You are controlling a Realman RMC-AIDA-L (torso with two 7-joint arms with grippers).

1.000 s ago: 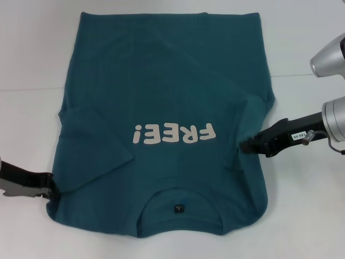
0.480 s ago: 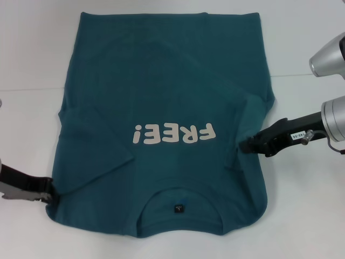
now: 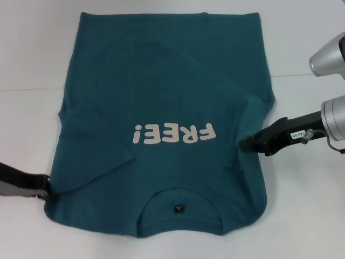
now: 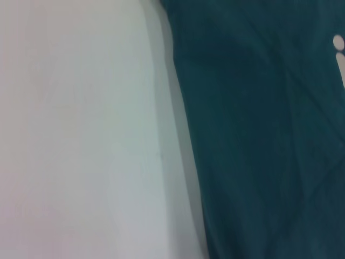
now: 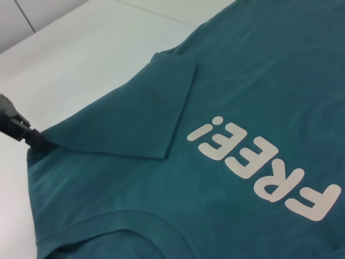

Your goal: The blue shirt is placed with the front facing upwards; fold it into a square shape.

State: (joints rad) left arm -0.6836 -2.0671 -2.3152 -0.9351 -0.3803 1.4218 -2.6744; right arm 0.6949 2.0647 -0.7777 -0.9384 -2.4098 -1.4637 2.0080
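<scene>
With one blue shirt [image 3: 161,108] flat, two grippers: left gripper [image 3: 46,190], right gripper [image 3: 243,144] grasp cannot tell.

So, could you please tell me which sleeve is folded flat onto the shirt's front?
The left sleeve, by the left end effector; the right one bunches.

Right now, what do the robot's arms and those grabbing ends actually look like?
The right arm is rounded silver-grey metal segments, ending in a slim black right end effector bearing a small white label and a thin cable. The left end effector is black with a grey metal part; its arm is out of view.
</scene>
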